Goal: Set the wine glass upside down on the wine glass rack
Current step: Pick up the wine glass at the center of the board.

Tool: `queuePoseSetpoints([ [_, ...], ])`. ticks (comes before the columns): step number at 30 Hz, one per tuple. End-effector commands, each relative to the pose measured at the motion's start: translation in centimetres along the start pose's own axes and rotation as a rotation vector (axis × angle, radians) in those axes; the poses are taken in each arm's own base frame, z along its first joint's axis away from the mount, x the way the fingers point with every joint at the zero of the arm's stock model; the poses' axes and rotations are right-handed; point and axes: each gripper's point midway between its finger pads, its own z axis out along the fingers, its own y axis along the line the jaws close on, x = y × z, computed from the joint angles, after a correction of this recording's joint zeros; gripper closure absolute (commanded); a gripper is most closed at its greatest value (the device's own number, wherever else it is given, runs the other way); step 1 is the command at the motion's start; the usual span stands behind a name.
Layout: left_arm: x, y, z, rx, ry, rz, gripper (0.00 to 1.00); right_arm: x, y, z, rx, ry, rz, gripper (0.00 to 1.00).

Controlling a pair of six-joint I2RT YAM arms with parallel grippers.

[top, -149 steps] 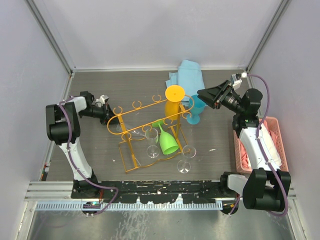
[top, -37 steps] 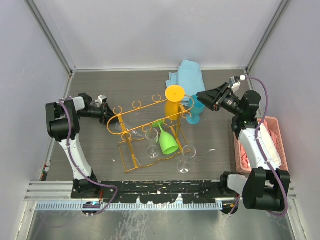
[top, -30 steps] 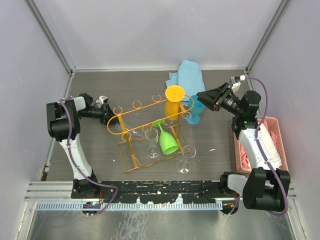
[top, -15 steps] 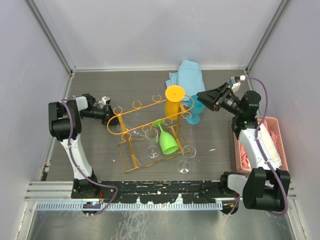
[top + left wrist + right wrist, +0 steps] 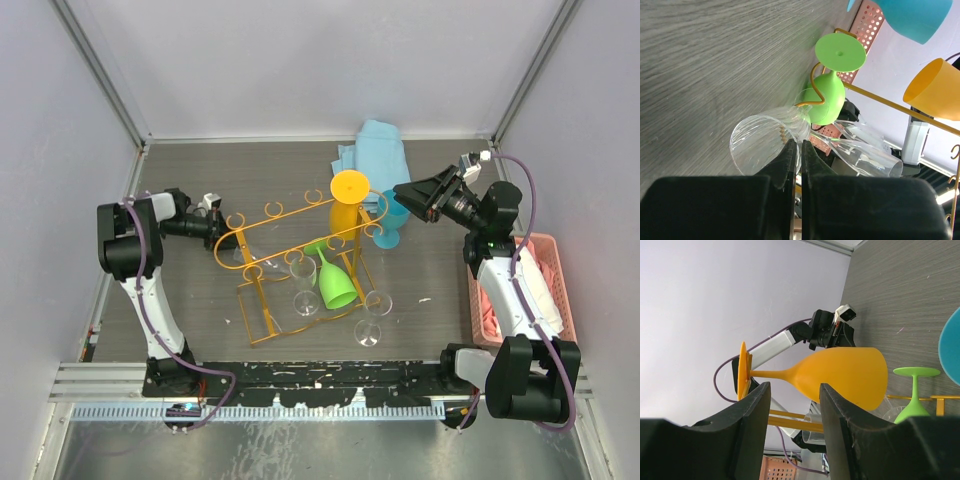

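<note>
While the left tool (image 5: 796, 145) is clenched on what looks like the rim of the clear wine glass (image 5: 756, 144), the glass leans tilted under the left end of the orange rack (image 5: 272, 211), stem toward the rail. Hanging is the step in hand. Next, the foot needs seating in a hook. The right tool (image 5: 793, 386) is spread and empty.

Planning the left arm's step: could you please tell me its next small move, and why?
Probably ease the left gripper forward, seating the clear glass deeper in the rack: it looks shut on the rim, and the glass is tilted, not hanging straight.
</note>
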Motion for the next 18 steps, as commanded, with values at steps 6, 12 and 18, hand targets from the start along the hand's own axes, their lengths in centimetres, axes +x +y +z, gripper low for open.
queuePoseSetpoints([
  [6, -0.4, -1.8, -0.2, 0.085, 0.006, 0.034, 1.0, -0.5, 1.1, -0.1, -0.037, -0.021, -0.055, 0.5],
  [12, -0.6, -2.6, -0.5, 0.112, 0.002, 0.049, 1.0, -0.5, 1.1, -0.1, -0.037, -0.021, -0.056, 0.5],
  [18, -0.7, -3.2, -0.9, 0.141, -0.004, 0.053, 1.0, -0.5, 1.1, -0.1, -0.038, -0.02, -0.056, 0.5],
])
